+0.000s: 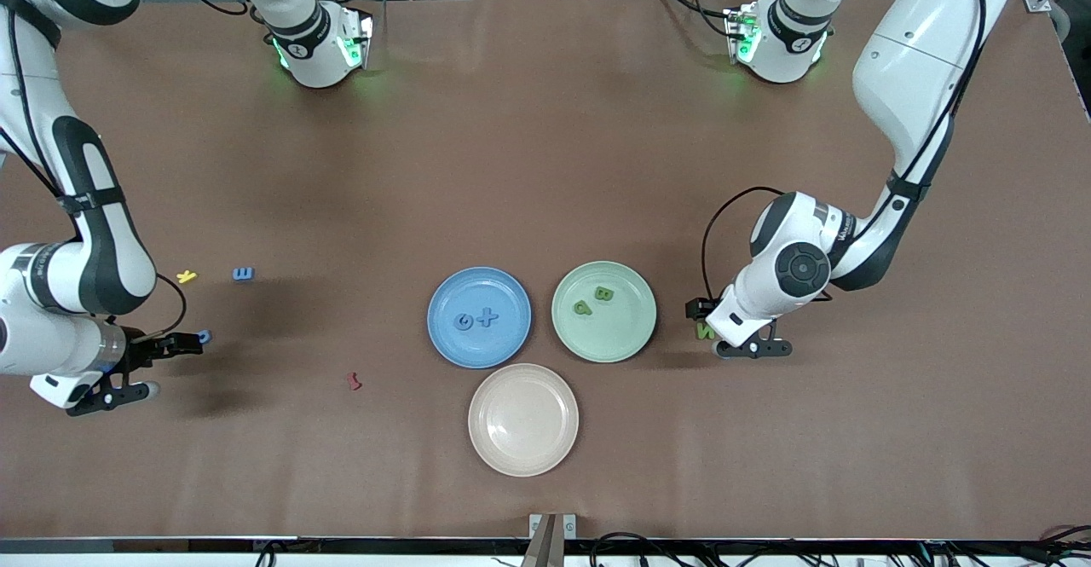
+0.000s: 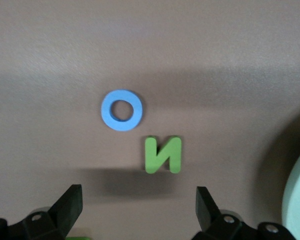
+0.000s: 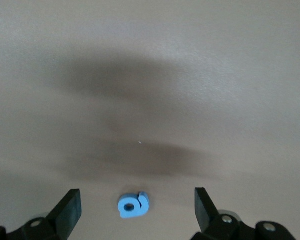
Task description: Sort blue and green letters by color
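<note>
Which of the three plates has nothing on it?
The beige plate, nearest the front camera. The blue plate holds two blue letters and the green plate holds two green ones.

Both tools [image 1: 740,328] [image 1: 147,364] low, wide open

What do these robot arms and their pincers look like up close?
Both arms are glossy white with rounded shells, dark grey joint bands and thin black cables looping alongside. Green lights glow at their bases. The left gripper and right gripper each have two stubby black fingers on a white hand.
</note>
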